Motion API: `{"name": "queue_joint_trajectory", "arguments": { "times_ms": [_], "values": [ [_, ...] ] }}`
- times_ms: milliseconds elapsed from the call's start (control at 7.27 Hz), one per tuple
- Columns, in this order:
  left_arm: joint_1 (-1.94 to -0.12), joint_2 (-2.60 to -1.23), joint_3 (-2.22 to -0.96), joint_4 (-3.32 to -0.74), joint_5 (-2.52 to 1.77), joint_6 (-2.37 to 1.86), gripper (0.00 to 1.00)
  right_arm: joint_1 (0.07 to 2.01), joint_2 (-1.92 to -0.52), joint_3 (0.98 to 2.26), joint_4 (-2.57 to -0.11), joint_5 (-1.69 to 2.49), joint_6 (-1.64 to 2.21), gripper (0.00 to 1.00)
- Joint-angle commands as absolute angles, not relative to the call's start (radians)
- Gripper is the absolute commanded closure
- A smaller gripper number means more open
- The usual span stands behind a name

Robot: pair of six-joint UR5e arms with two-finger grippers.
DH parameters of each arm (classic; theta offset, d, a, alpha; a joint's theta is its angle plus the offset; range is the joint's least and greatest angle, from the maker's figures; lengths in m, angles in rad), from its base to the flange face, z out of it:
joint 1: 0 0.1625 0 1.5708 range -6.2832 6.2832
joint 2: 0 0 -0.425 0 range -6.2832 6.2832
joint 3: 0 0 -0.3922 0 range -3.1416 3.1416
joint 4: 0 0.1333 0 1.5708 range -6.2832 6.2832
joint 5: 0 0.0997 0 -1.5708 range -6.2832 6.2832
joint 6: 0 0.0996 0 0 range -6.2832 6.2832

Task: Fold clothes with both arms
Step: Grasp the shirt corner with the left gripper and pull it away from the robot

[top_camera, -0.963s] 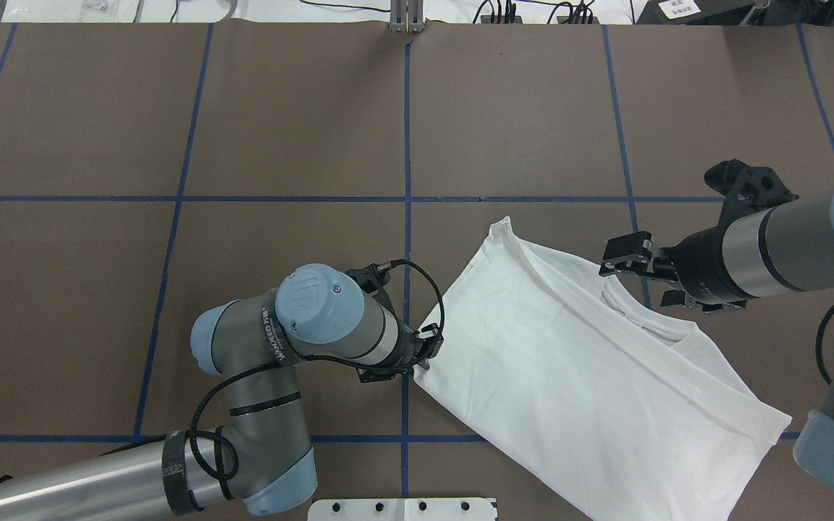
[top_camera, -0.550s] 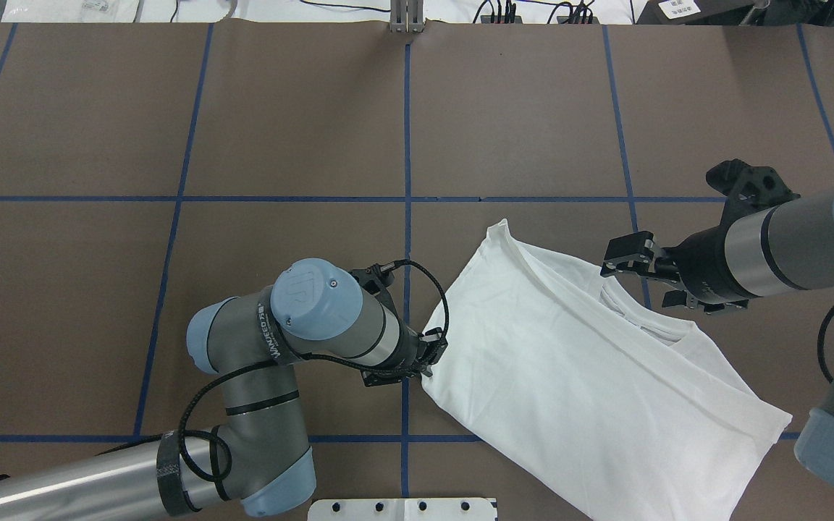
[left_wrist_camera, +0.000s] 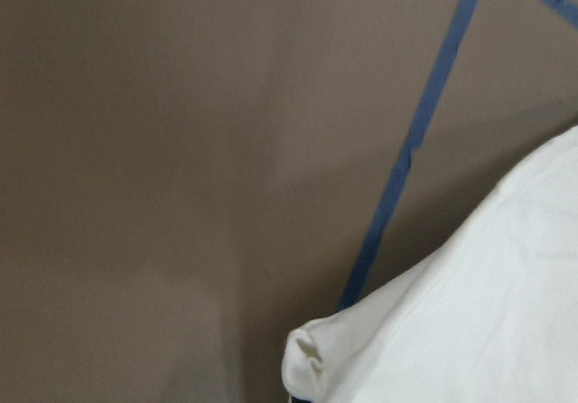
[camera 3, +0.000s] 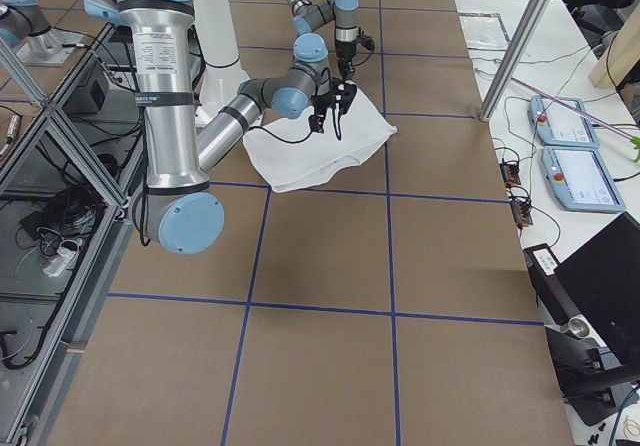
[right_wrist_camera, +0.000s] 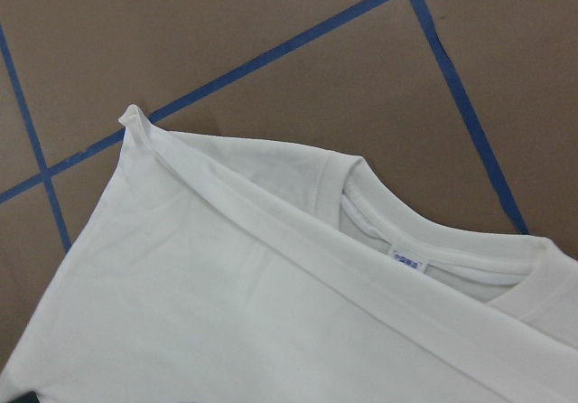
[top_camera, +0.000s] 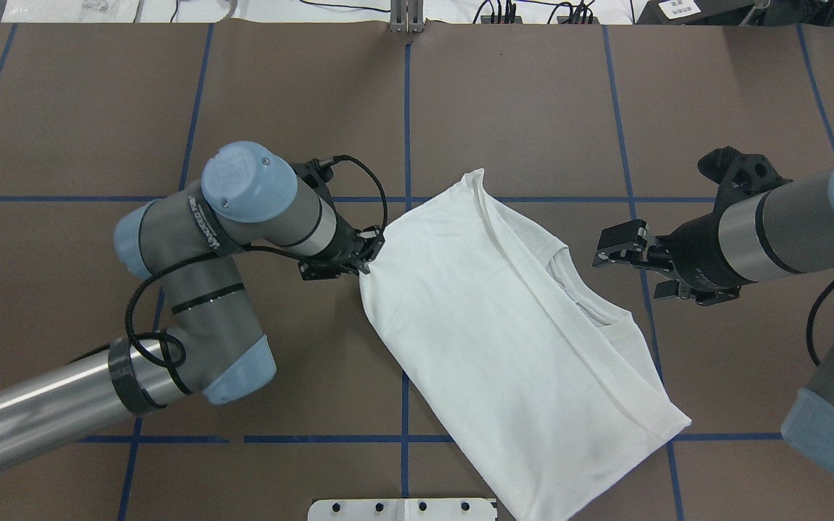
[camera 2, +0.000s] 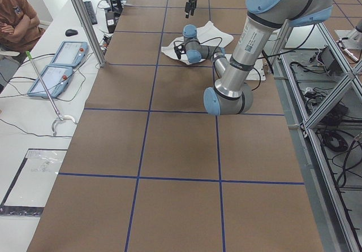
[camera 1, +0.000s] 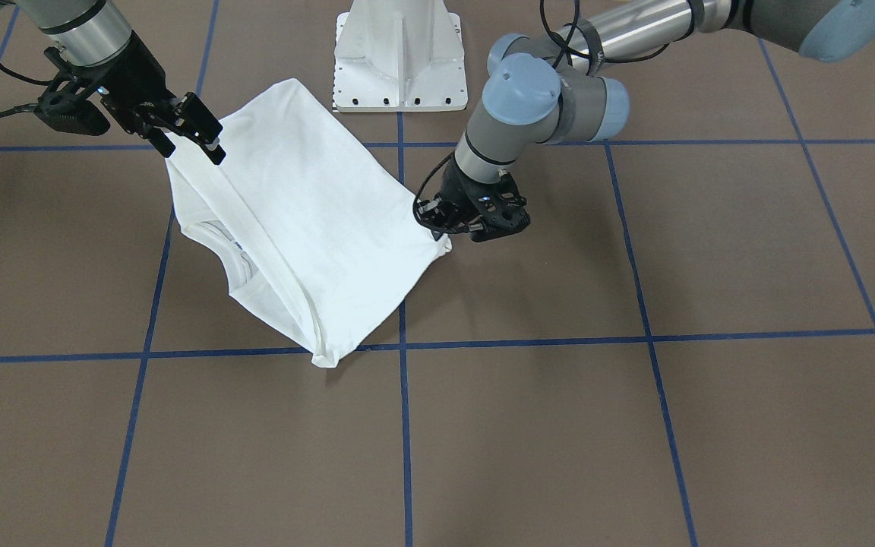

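White cotton shirt (top_camera: 504, 340), part-folded, lies on the brown table (top_camera: 533, 108). Left gripper (top_camera: 366, 264) pinches its corner; right gripper (top_camera: 630, 269) hangs unclenched, apart. Risk: one-sided pull could drag and skew the fold.

My left arm (top_camera: 192, 340) was folded sharply at the elbow, and its wrist angled down and forward. My left gripper (top_camera: 368, 258) had its fingers pinched together on one corner of the shirt (top_camera: 504, 333). My right arm (top_camera: 786, 224) was bent sharply at the elbow, with the wrist pointing nearly straight down. My right gripper (camera 1: 213, 143) hung with its fingers spread apart and gripped nothing. It was close to the shirt's shoulder edge. It did not touch the cloth.
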State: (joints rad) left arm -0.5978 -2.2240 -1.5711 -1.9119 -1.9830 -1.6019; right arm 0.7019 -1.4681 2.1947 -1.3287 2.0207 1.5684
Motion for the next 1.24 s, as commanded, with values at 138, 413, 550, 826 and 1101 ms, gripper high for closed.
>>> {"name": "queue_joint_trajectory", "arguments": {
  "times_ms": [138,413,550,826,1101],
  "values": [
    [-0.753,-2.255,-1.432,-1.919,-1.979,-1.416,1.0,0.707,-1.405,2.149,-1.33,2.022,1.569,0.0],
    [-0.784,-2.394,-1.17,-2.079,-1.939,-1.405,1.0,0.71,-1.404,2.145,-1.331,2.02,1.568,0.0],
    [-0.805,-2.439,-1.06,-2.177,-1.919,-1.388,1.0,0.715,-1.396,2.129,-1.33,2.025,1.568,0.0],
    [-0.808,-2.471,-0.968,-2.329,-1.782,-1.382,1.0,0.716,-1.39,2.126,-1.33,2.025,1.568,0.0],
    [-0.805,-2.545,-0.904,-2.37,-1.779,-1.382,1.0,0.721,-1.388,2.118,-1.33,2.025,1.566,0.0]
  ]
}}
